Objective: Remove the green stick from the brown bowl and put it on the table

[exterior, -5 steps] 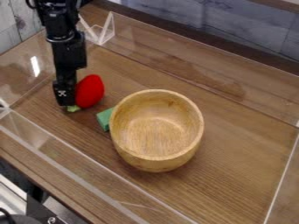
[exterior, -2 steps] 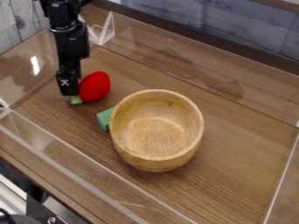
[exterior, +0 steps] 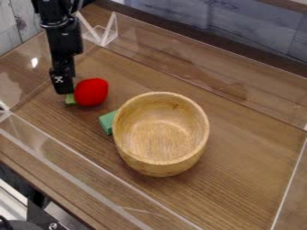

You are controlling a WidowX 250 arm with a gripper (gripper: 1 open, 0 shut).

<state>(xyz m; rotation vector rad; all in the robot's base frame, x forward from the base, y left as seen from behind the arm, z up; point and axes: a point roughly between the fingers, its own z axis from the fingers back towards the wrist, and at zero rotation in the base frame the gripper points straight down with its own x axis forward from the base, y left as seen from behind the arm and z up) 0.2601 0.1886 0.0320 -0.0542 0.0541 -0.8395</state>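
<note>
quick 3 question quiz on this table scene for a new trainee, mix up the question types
1. True or false: the large round light-brown wooden bowl has something inside it.
2. Which thing lies closest to the black robot hand? A) the small round red ball B) the wooden bowl C) the flat green piece by the bowl's left rim
3. Fill in: the red ball rests on the dark brown wood-grain ____.

Key
1. False; the bowl looks empty.
2. A; the ball sits just right of the hand in the picture.
3. table
</note>
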